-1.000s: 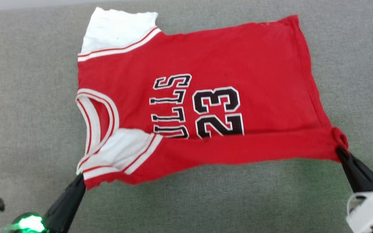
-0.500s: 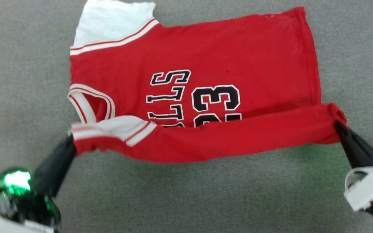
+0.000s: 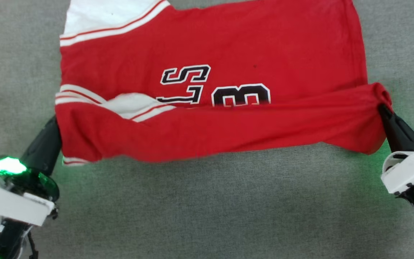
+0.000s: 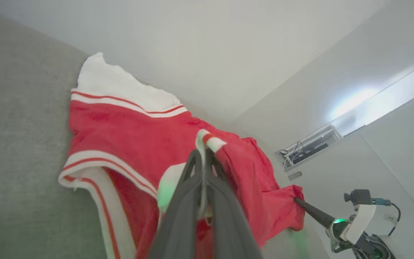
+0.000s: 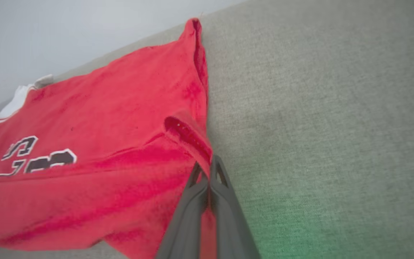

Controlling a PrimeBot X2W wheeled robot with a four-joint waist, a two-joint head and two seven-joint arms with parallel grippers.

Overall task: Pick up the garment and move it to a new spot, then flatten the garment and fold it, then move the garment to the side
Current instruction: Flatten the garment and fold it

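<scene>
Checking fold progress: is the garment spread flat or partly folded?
Partly folded. Left pincer and right pincer hold the garment by its near edge, drawn over the print, hiding part.

- The grey woven surface [image 3: 207, 208] carries everything. It lies bare on the near side of the left claw [image 3: 56, 124] and the right claw [image 3: 383, 108], and outward of each.
- The garment [image 3: 228, 43] rests on it beyond both claws, its far part flat.
- The garment's near edge is raised off the surface and doubled over, stretched from claw to claw.
- Green light tints the weave just beside each claw.
</scene>
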